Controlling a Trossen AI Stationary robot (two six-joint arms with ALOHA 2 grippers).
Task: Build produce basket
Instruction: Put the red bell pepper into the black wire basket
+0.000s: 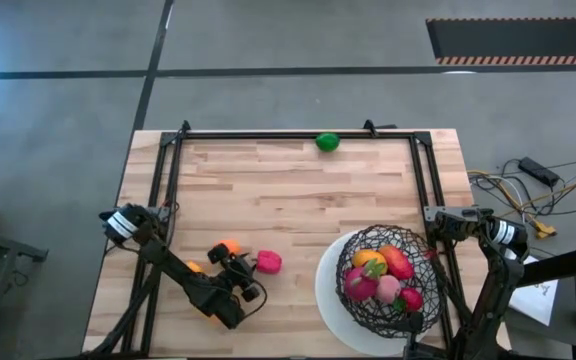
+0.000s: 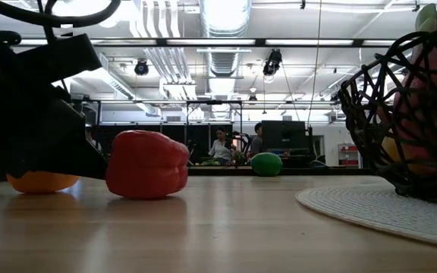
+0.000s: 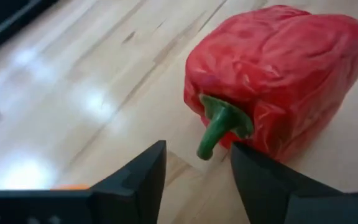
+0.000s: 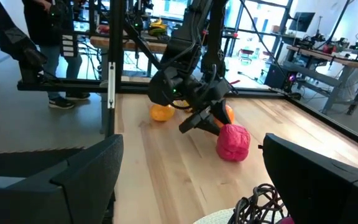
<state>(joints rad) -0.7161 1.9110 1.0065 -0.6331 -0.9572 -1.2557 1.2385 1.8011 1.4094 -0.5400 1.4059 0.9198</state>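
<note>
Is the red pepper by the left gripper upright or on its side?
On its side. The red pepper lies on the table with its green stem pointing sideways at the left gripper, whose open fingers are not touching it.

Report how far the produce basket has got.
Done: several pieces sit in the basket. In hand: the left gripper, open and empty, points at the red pepper. Left: that pepper, three orange pieces around the left arm, and the green piece at the far edge. The right gripper waits open beside the basket.
</note>
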